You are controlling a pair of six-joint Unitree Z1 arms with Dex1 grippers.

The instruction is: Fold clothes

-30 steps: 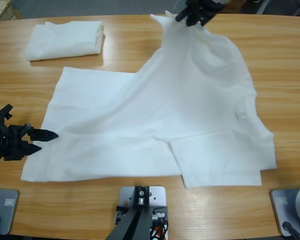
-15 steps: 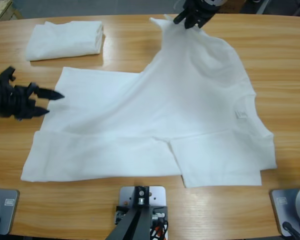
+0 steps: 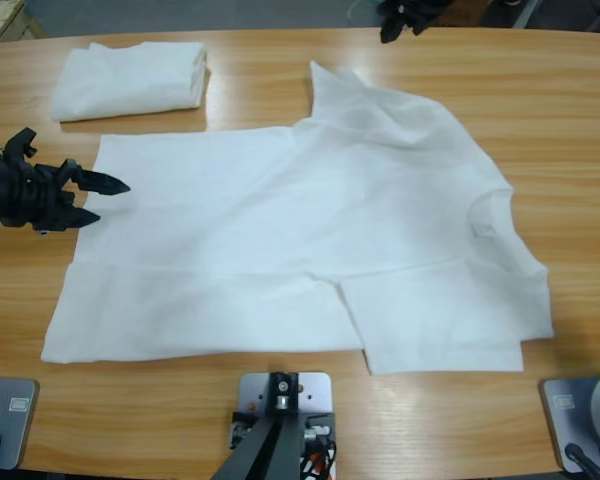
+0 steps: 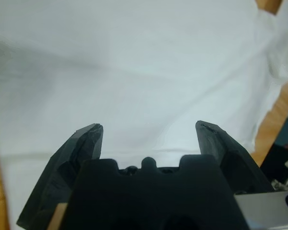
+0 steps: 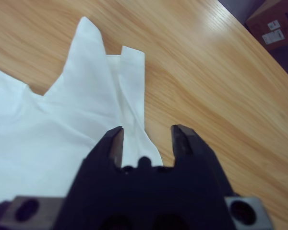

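Long wooden table (image 3: 580,150); cardboard box (image 5: 277,20).

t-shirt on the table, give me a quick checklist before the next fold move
1. Left pincer open, nothing in it: ok.
2. Right pincer open, clear of the cloth: ok.
3. Spread T-shirt lying flat: not ok, the far sleeve is bunched and peaked.
4. Near edge folded over the body: ok.
5. Folded T-shirt apart from the spread one: ok.
6. Left pincer lined up at the hem-side edge: ok, tips sit at the cloth's edge.
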